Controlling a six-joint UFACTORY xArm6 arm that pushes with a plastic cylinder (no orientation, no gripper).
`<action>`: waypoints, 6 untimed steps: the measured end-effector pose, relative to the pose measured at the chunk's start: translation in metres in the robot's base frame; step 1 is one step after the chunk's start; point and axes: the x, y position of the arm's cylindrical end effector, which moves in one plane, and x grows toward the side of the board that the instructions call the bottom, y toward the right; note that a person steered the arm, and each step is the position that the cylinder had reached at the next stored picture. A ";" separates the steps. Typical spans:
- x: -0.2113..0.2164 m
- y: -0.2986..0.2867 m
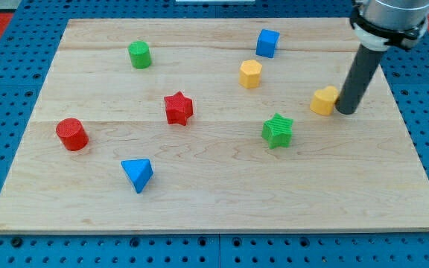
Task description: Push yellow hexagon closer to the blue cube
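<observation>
The yellow hexagon (250, 74) sits upper middle of the wooden board, just below and left of the blue cube (267, 42) near the view's top. My tip (346, 111) stands at the view's right, touching the right side of a second yellow block (323, 100). The tip is well to the right of the yellow hexagon and below right of the blue cube.
A green star (277, 130) lies below left of the tip. A red star (178, 108) is mid-board, a green cylinder (139, 54) at upper left, a red cylinder (72, 134) at left, a blue triangle (138, 174) at lower left. The board's right edge (412, 126) is close to the tip.
</observation>
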 end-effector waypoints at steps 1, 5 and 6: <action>-0.008 -0.010; -0.112 -0.032; -0.106 -0.089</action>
